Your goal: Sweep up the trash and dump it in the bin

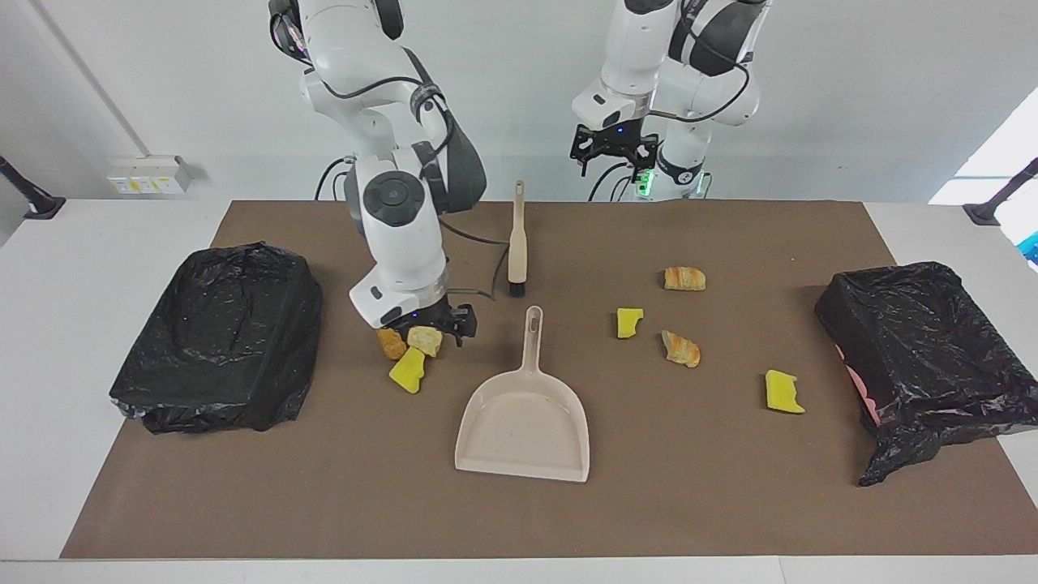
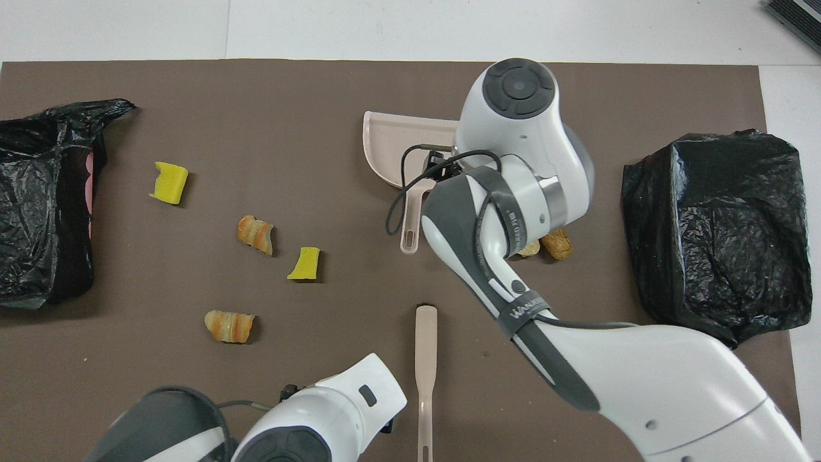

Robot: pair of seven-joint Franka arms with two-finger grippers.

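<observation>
Overhead, the right arm hides its pincer [image 1: 439, 324] — seemingly open, empty — high above the dustpan.

Brown mat [image 1: 689, 503] flat across the white table [image 1: 81, 324], covers most of it. Pale wall box [image 1: 150, 174] w/ yellow label twd the right arm's end. Black clamp arm [image 1: 32, 199] at that table edge, another [image 1: 1001, 199] at the left arm's end.

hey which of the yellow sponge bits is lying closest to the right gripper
The yellow sponge bit in the cluster with two tan lumps, nearest the right gripper. The other two yellow bits lie toward the left arm's end.
</observation>
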